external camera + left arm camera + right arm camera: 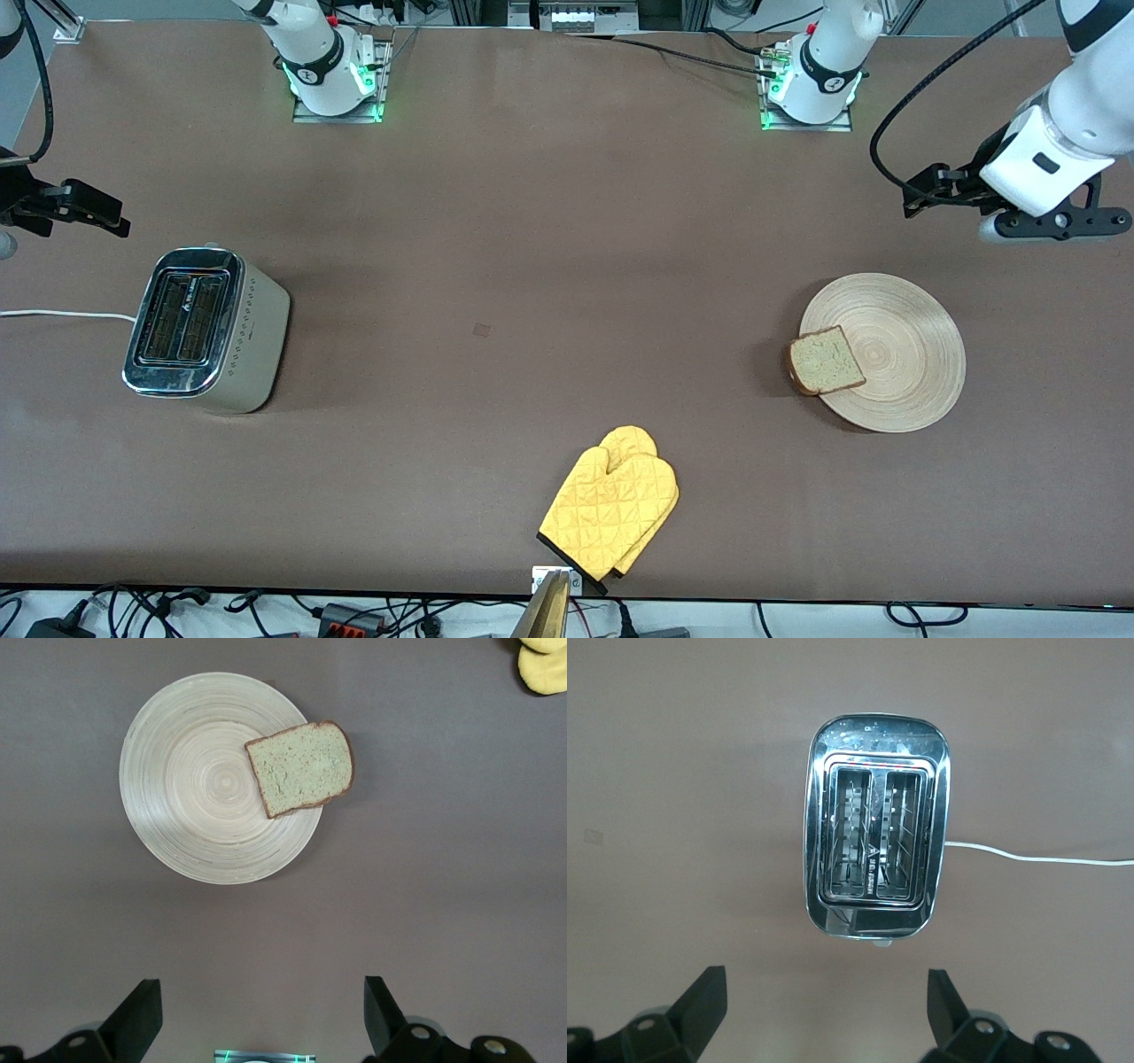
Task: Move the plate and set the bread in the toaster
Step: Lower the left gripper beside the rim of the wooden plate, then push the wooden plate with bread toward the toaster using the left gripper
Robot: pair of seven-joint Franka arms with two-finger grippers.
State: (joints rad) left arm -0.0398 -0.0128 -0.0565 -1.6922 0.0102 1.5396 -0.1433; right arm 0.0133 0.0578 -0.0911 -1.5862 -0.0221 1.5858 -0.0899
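Right gripper (pixel 824 1014): up over bare table at the right arm's end, just beside the toaster – fingers spread wide, holding nothing.
Toaster (pixel 208 330): upright on the table at the right arm's end; chrome top up, both slots empty.
Cord (pixel 62 314): white, lies on the table from the toaster toward the table edge.
Mitt (pixel 611 507): yellow, quilted, flat on the table near the middle, at the edge nearest the front camera.
Bread (pixel 826 360): one slice, lying on the plate's rim on the side toward the toaster, partly overhanging the table.
Plate (pixel 904 337): flat on the table at the left arm's end.
Left gripper (pixel 261 1019): up over bare table just beside the plate – fingers spread wide, holding nothing, clear of plate and bread.
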